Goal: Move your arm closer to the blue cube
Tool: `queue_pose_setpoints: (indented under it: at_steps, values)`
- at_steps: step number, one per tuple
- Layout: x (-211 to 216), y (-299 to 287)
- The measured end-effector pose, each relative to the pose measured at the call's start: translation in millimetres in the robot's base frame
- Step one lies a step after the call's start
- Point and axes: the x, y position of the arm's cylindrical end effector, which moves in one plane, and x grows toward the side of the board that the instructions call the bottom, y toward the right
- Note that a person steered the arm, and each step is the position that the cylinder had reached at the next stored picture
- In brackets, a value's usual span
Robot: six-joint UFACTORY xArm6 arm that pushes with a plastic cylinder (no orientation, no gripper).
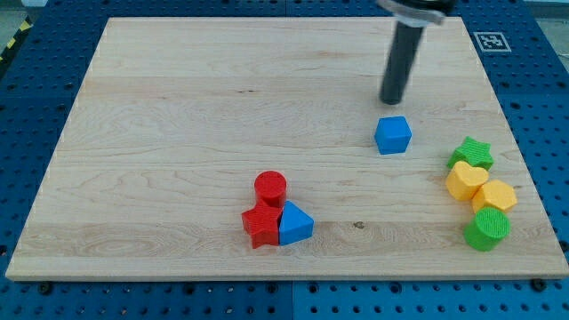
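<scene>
My tip (392, 100) sits just above the blue cube (392, 135) in the view
A small gap remains, so the approach looks nearly done; there is no pincer, only a bare rod

A pale wooden worktop (178, 133) filled nearly the whole view, its grain running side to side under soft, even light, with only faint shadows. Around it lay a blue perforated base (27, 116), dotted with regular rows of small holes, showing at every edge. Up in the view's top right corner, just to the right of the tool, sat a small black-and-white marker tag (492, 40). Far off at the top left corner, a strip of yellow-and-black hazard tape (12, 44) peeked in.
</scene>
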Motion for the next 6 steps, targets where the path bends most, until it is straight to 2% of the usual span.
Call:
queue_pose_setpoints:
  at_steps: [1,2,6]
  values:
    - [14.7,27.4]
    - [41.2,29.1]
    - [45.3,6.9]
